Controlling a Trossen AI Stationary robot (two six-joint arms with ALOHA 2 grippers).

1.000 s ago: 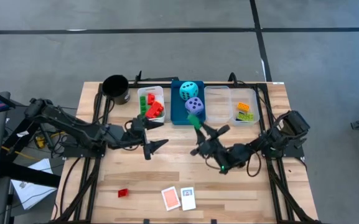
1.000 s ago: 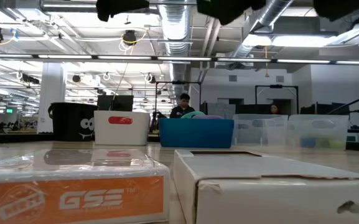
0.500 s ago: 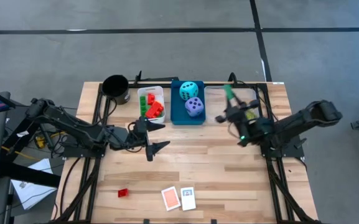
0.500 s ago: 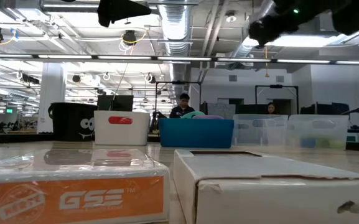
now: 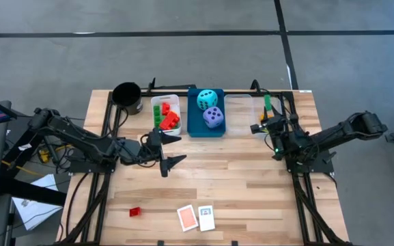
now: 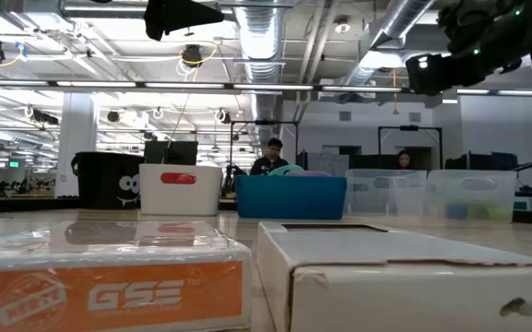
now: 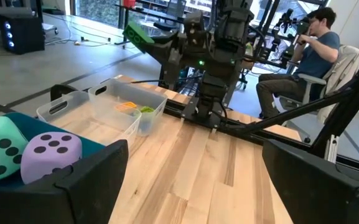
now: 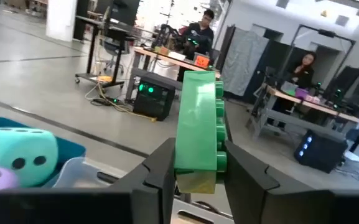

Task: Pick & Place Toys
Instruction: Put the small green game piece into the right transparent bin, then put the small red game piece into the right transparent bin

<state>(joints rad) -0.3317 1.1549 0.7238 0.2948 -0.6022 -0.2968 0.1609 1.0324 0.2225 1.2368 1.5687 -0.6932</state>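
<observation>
Right gripper [image 5: 265, 113] is above the right one of the two clear bins at the back right of the wooden surface [image 5: 251, 184], fingers [image 8: 160, 168] clamped on a green brick [image 8: 198, 121], held upright in the right wrist view; in the high view the brick sits over the clear bin [image 5: 276, 120] holding orange, yellow and green bricks.

Left gripper [image 5: 167, 149] hangs over the surface just in front of the white bin [image 5: 175, 100], fingers [image 7: 92, 177] spread wide, holding nothing.

White bin holds red bricks [image 5: 171, 119] and green bricks [image 5: 156, 115]. Blue bin [image 5: 194, 121] next to it holds the cyan die [image 5: 208, 99] and the purple die [image 5: 213, 117], touching each other. Black cup [image 5: 127, 97] stands at the back left corner.

Loose red brick [image 5: 135, 212] lies on the surface near the front left. Two cards side by side near the front edge: orange card [image 5: 188, 218] and white-and-blue card [image 5: 205, 218].

A seated person [image 7: 310, 46] shows beyond the surface in the left wrist view.
</observation>
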